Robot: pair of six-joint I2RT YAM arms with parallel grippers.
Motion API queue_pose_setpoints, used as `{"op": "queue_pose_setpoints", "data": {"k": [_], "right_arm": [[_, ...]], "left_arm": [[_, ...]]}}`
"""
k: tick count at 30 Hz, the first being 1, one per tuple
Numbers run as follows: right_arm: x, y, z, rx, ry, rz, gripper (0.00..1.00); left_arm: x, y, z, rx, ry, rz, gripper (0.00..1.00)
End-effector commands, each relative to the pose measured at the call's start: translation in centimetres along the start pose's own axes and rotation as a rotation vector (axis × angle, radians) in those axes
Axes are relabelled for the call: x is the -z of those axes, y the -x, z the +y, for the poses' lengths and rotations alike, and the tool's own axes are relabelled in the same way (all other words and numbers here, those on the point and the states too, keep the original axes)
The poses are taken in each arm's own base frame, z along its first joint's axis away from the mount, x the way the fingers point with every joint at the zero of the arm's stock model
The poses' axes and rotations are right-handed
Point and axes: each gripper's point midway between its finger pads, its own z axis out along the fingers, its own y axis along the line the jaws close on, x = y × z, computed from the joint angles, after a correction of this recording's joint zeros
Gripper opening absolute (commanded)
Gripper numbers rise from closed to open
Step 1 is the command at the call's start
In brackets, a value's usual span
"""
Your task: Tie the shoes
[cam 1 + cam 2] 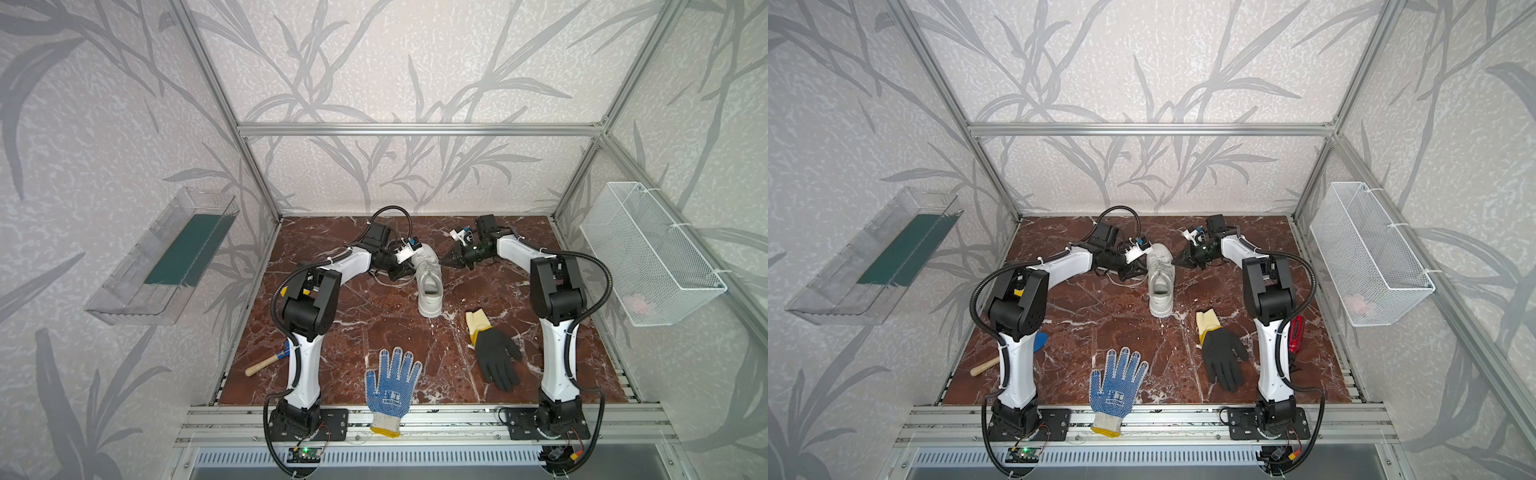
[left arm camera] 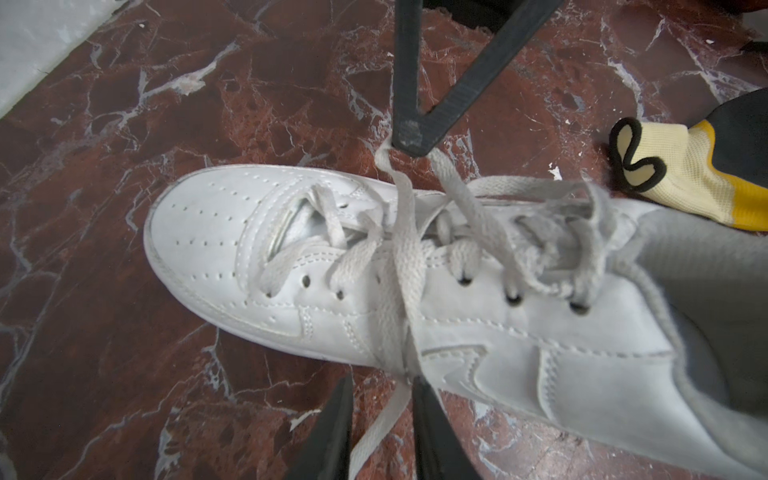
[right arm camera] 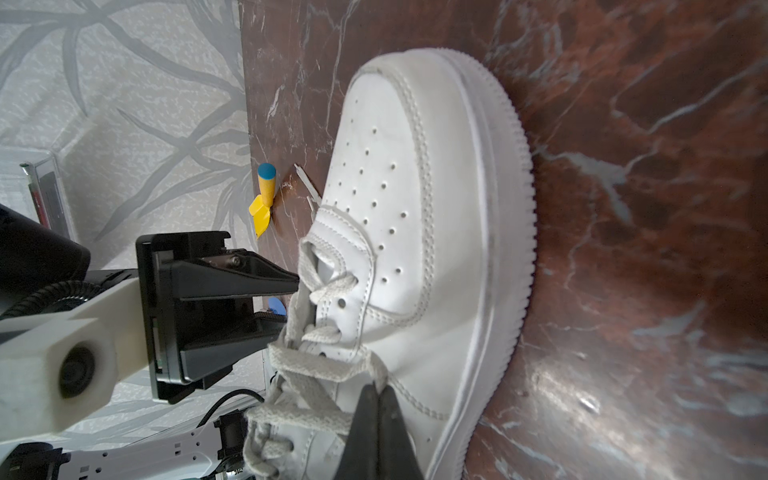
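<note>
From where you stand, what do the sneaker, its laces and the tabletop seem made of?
Sneaker: smooth white leather or imitation, stitched seams, punched holes. Laces: flat woven fabric, fuzzy edges. Tabletop: glossy red-brown marble look with white veins; perhaps only a print.

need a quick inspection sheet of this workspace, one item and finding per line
surface: red-brown marble tabletop, white flecks near the sneaker's heel
job's things: white sneaker upright, toe toward the back wall; laces loose, no bow
clutter: blue-dotted glove overhanging the front edge, black glove, wooden-handled tool, red object behind the right arm
grippers: left gripper open, a lace strand between its fingers; right gripper shut on laces
cables: black cable loop above the left wrist; ribbed hose on the right arm
surroundings: clear tray on one side wall, wire basket on the opposite wall
</note>
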Motion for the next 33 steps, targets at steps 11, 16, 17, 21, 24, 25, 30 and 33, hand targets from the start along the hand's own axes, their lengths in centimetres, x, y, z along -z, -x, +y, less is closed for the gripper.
{"op": "queue_pose_setpoints", "data": {"k": [11, 16, 17, 21, 24, 25, 30, 33], "right_arm": [[0.5, 0.4, 1.1, 0.014, 0.025, 0.001, 0.01], [0.2, 0.4, 1.3, 0.018, 0.031, 0.009, 0.01], [0.2, 0.5, 1.3, 0.018, 0.031, 0.01, 0.01], [0.2, 0.6, 1.6, 0.026, 0.036, 0.01, 0.01], [0.1, 0.7, 1.7, 0.026, 0.037, 0.012, 0.01], [0.1, 0.7, 1.8, 0.028, 0.039, 0.011, 0.01], [0.2, 0.8, 1.9, 0.032, 0.038, 0.014, 0.05], [0.4, 0.8, 2.1, 0.039, 0.035, 0.014, 0.11]], "left_arm": [[-0.8, 0.2, -0.3, 0.042, -0.058, -0.013, 0.25], [-0.9, 0.2, -0.1, 0.047, -0.05, -0.011, 0.2], [-1.0, 0.2, -0.1, 0.047, -0.051, -0.011, 0.2], [-1.0, 0.5, -0.4, 0.043, -0.066, -0.021, 0.2], [-1.1, 0.7, -0.8, 0.031, -0.079, -0.03, 0.2], [-1.1, 0.8, -0.7, 0.03, -0.078, -0.032, 0.2], [-1.0, 1.1, -0.4, 0.024, -0.063, -0.036, 0.08], [-0.9, 1.4, 0.1, 0.021, -0.043, -0.037, 0.01]]}}
